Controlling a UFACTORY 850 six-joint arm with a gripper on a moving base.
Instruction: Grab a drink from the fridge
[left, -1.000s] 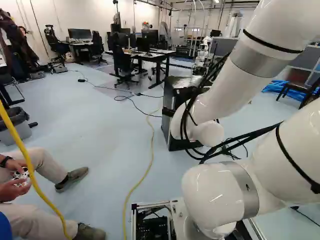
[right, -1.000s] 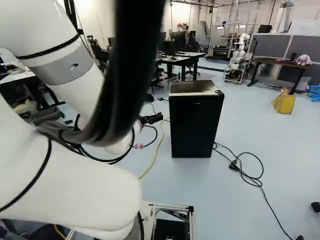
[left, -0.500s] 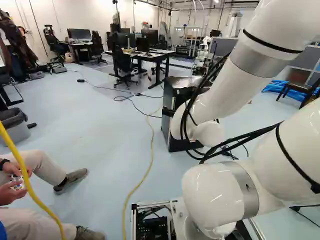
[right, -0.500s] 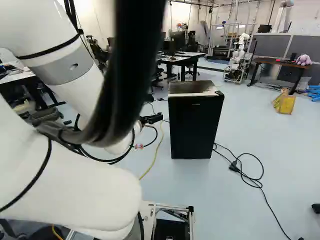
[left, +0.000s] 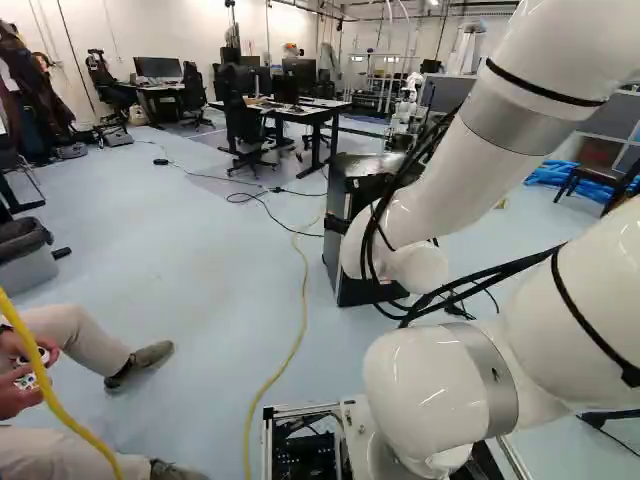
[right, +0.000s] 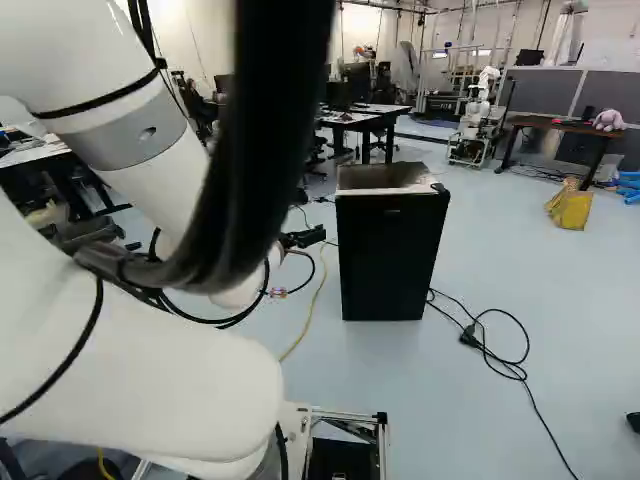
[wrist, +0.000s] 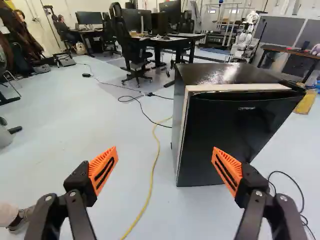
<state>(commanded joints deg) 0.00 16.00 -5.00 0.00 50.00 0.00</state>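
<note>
Mobile-base arm and refrigerator, three views. The small, box-shaped refrigerator with a glossy black front and pale edging (wrist: 230, 135) stands on the pale blue floor (wrist: 110, 125), ahead of the gripper; its front hides the inside. The black two-fingered gripper with orange pads (right: 303, 239) is nearer the cameras than the refrigerator. In the wrist view the two fingers are spread wide apart with nothing between them; one overlaps the refrigerator's front, the other lies over floor beside it. The thick, glossy white arm (left: 455, 175) partly covers the refrigerator in the left base view. A thin yellow cable (wrist: 150, 185) runs beside the refrigerator; a looped black cable (right: 505, 365) lies on its opposite side. Beyond the refrigerator are a black-legged desk (right: 375, 117) and another robot, white and jointed (right: 478, 120).
</note>
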